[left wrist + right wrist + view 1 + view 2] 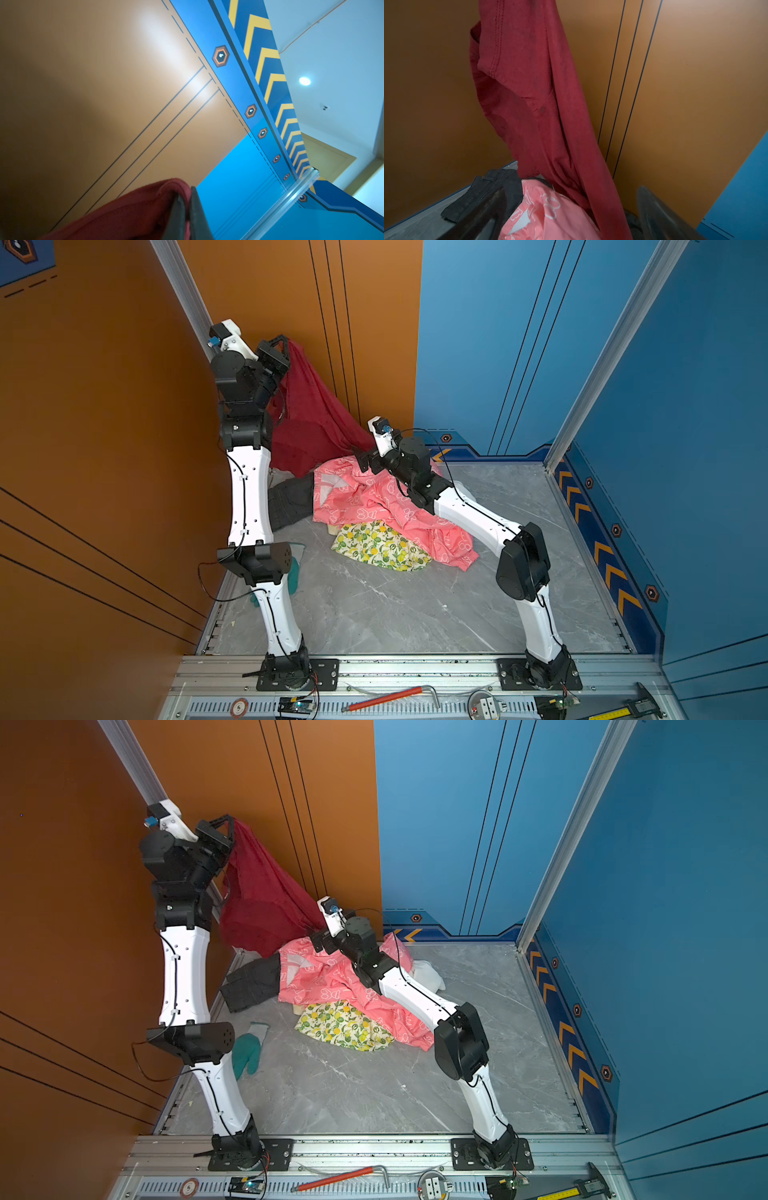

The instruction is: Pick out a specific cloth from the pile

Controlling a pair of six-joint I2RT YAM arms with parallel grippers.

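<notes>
Hanging in a long drape, the cloth (307, 414) is pinched at its top edge by the left gripper (186, 199), raised high, likely to draw it clear of the pile (386, 510). Its tail reaches down to the right gripper (571, 193), whose jaws stand wide apart, clamping nothing.

Left arm (247, 493) was raised high, forearm upright, wrist tipped upward; left gripper (286, 341) clamped on cloth (307, 406). Right arm (473, 514) was stretched low and forward, elbow bent; right gripper (571, 193) seen with jaws spread wide.
</notes>
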